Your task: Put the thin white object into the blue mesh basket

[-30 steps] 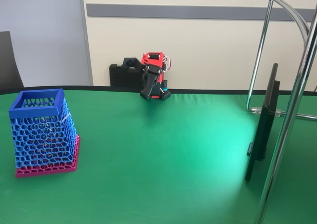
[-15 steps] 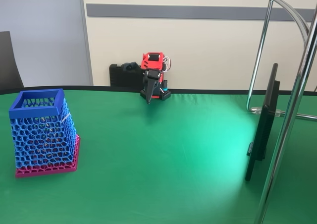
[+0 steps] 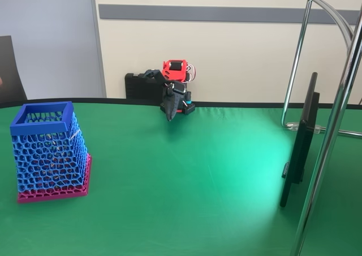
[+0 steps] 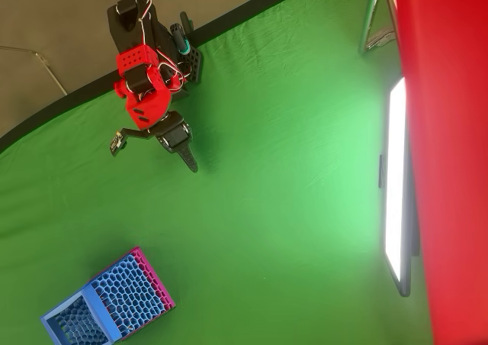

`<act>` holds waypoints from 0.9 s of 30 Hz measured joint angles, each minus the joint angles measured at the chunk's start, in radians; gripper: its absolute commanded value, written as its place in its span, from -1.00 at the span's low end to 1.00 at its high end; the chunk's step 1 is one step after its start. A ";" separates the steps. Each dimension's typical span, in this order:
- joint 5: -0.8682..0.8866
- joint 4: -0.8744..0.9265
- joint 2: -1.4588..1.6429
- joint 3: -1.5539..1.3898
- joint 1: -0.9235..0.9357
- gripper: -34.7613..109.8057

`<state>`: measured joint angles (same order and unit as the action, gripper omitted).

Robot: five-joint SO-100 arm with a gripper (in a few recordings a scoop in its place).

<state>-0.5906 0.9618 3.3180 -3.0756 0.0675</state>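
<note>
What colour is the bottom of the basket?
Magenta-pink, under blue mesh walls; the basket shows it best in the fixed view.

A lab: green-covered table (image 3: pixel 215 176), chrome stand (image 3: pixel 334 126), bare wall.

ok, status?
Gripper nearly shut, empty, by arm base. White strip at basket wall, inside or outside unclear. Nothing in the way.

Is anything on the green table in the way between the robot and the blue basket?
Nothing visible is. Only bare green tablecloth lies between the black end effector and the tall blue mesh basket with the pink base. The thin white strip shows at the basket's right wall in the fixed view.
</note>
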 measured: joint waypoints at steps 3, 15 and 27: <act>-0.015 0.003 0.000 0.000 0.000 -0.48; 0.267 -0.063 0.000 0.000 -0.018 -0.51; 0.469 -0.067 0.000 0.000 -0.018 -0.51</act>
<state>-0.1212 0.8943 3.3180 -3.0756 0.0491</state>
